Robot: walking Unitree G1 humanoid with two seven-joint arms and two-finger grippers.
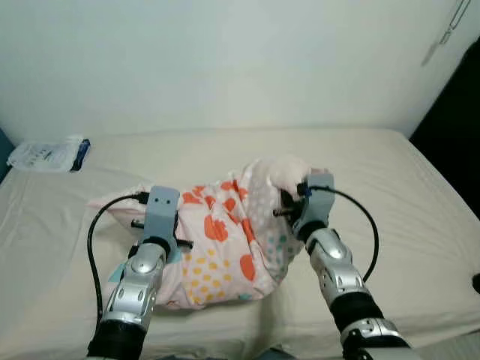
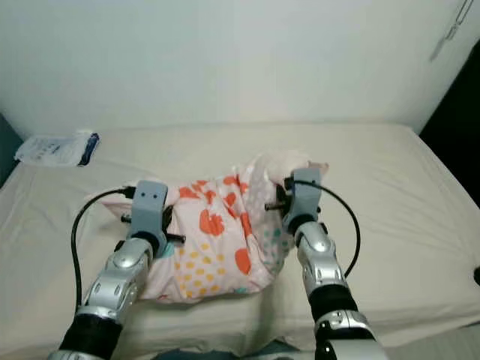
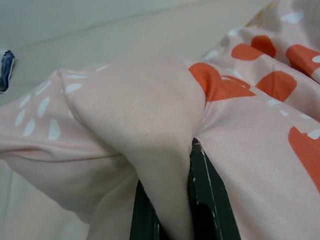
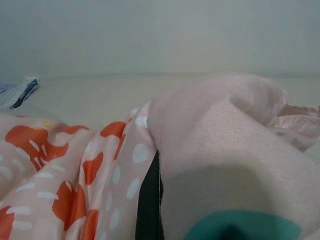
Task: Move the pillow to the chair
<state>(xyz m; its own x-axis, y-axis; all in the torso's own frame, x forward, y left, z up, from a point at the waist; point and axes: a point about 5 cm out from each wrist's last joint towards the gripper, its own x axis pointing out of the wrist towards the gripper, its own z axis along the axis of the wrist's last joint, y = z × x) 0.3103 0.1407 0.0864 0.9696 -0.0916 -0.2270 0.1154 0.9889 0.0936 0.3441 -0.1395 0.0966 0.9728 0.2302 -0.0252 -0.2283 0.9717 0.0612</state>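
A pink pillow [image 1: 225,240] printed with orange, yellow and teal shapes hangs bunched above the middle of a beige bed [image 1: 397,195]. My two arms reach to its two ends. In the left wrist view my left gripper [image 3: 172,212] is shut on a fold of the pillow [image 3: 150,115], with pink cloth pinched between the black fingers [image 3: 207,205]. My right gripper [image 1: 289,201] is pressed into the pillow's right end. There one black finger [image 4: 149,200] lies tight against a raised fold of the pillow [image 4: 225,130]; the other finger is hidden by cloth.
A white and blue plastic packet [image 1: 49,155] lies at the bed's far left corner. A white wall [image 1: 225,60] runs behind the bed, and a dark object [image 1: 459,112] stands at the right. Bare mattress lies on both sides of the pillow.
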